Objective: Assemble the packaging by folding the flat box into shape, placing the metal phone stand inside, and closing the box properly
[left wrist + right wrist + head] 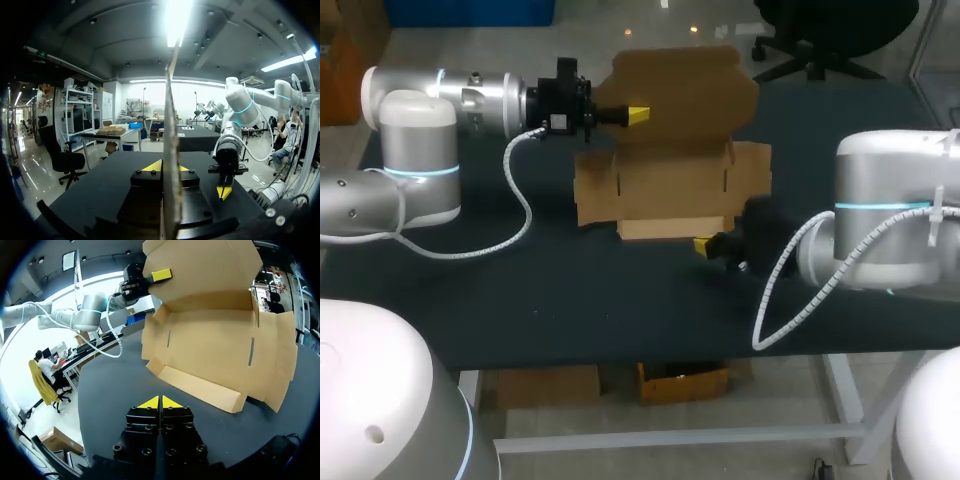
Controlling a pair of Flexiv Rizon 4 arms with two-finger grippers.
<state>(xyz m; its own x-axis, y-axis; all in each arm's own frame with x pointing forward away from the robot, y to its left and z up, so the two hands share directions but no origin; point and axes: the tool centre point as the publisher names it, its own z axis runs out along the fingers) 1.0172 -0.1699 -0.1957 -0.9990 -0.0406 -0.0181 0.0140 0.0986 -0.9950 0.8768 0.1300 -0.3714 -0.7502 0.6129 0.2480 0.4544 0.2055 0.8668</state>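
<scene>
Two pincers are being used: on the tabletop (570, 290), the box (670, 185) is being pinched by its raised lid (685, 85) in the left pincer (632, 116); the closed, seemingly empty right pincer (703, 244) should square its front wall (670, 228) gently.

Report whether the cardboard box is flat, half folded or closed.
Half folded. The box has its lid flap raised, clamped in the left gripper; front wall stands up, side flaps lie spread.
</scene>
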